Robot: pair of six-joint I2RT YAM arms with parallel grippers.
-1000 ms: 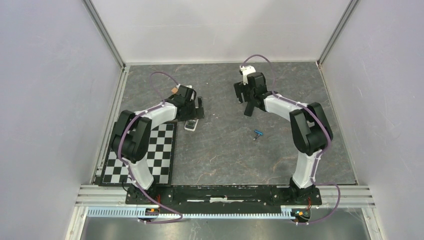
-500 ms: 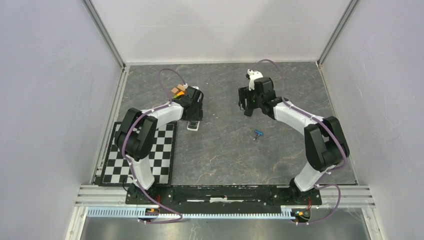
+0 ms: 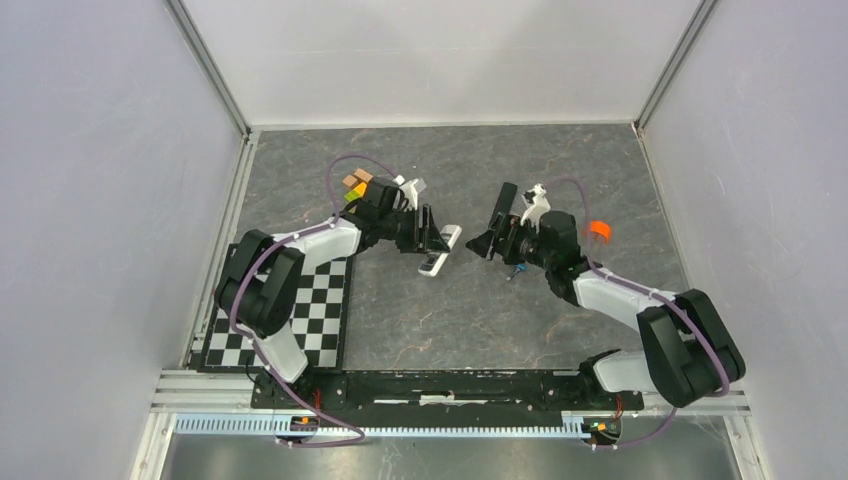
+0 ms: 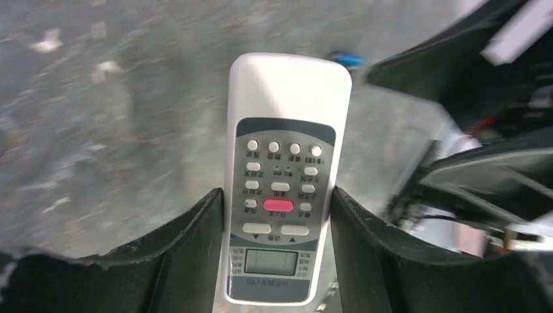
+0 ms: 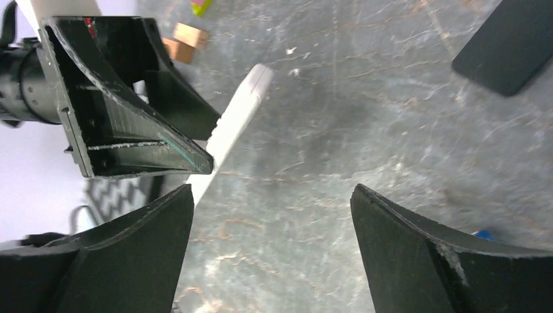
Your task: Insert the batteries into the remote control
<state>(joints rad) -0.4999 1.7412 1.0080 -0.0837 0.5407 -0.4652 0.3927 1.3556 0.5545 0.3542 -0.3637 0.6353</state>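
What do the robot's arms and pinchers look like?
The left arm and right arm are white tubes with chunky black joints. A thin purple cable loops along each. The left gripper and right gripper are black, each with two wide, wedge-shaped fingers.
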